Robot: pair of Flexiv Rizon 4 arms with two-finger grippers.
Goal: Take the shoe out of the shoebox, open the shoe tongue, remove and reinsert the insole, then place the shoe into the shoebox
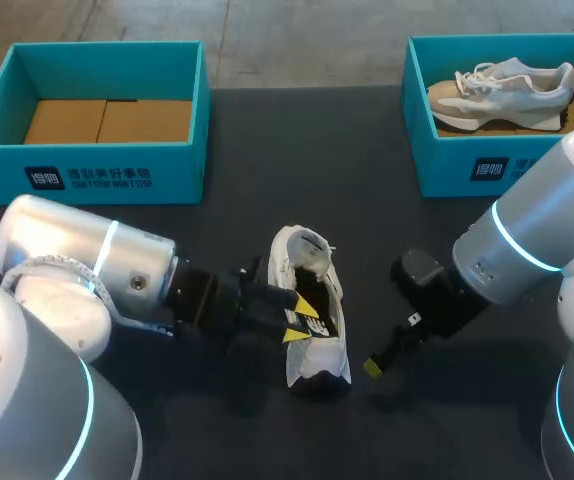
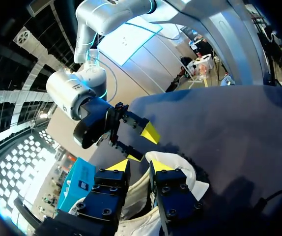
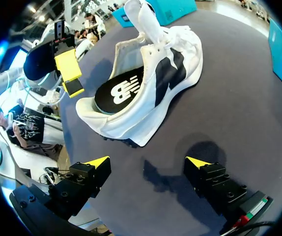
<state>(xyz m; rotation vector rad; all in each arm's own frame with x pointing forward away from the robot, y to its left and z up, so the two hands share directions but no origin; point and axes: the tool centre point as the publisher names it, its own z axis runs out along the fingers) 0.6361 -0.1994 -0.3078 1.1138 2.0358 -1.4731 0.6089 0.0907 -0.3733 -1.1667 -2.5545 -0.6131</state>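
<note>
Tabletop (image 1: 267, 150): dark.
Left arm (image 1: 97, 265): comes in to the white shoe (image 1: 312, 265). The left jaws stand a narrow gap apart at the shoe's heel end and hold nothing.
Right arm (image 1: 527, 240): the right jaws are spread wide and empty, low over the tabletop just beside the shoe.
Left box (image 1: 87, 180): teal, with cardboard inside.
Right box (image 1: 447, 165): teal, holding a beige shoe (image 1: 502, 90).
White shoe: on its sole mid-tabletop between the arms, tongue lifted, with the dark insole (image 3: 119, 91) inside.
</note>
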